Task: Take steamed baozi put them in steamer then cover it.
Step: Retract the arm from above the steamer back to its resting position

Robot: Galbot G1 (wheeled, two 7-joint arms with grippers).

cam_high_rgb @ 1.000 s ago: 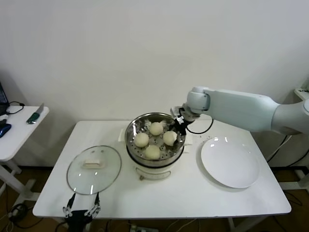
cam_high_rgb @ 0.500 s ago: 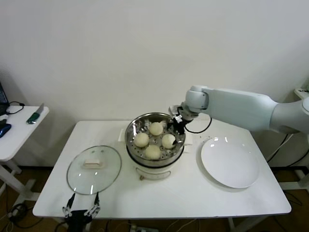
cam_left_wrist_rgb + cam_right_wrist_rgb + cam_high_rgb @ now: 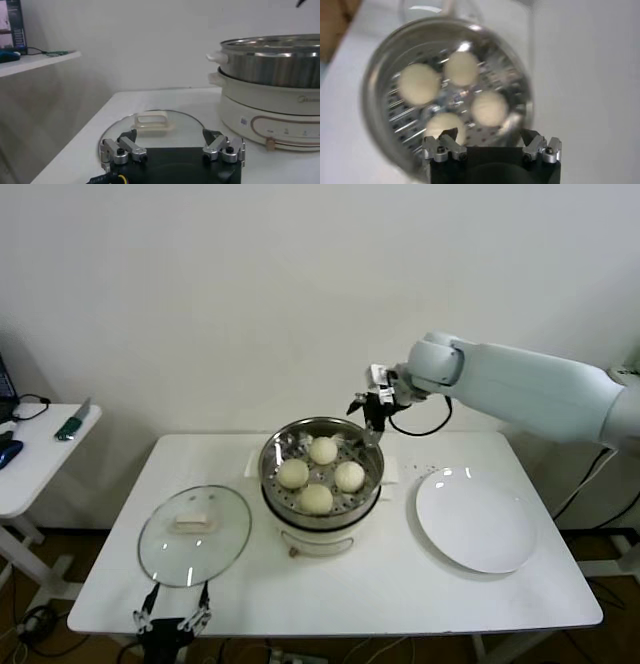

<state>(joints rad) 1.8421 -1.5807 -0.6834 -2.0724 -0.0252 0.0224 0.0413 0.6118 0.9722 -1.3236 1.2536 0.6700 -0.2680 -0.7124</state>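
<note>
While four baozi [image 3: 322, 474] sit in the one steamer [image 3: 322, 446], right gripper [image 3: 371, 406] hangs wide, empty; one cover [image 3: 194, 534] lies flat, handle up, on the tabletop [image 3: 400, 584].

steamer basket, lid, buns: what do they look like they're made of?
Steamer: polished metal, likely stainless; mirror-like wall, perforated floor.
Cover: clear glass, since the table shows through it; metal rim, cream handle, probably plastic.
Baozi: matte pale dough, smooth domes.

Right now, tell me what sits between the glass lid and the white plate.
In the head view, the steamer with four baozi stands between the cover and the plate.
</note>
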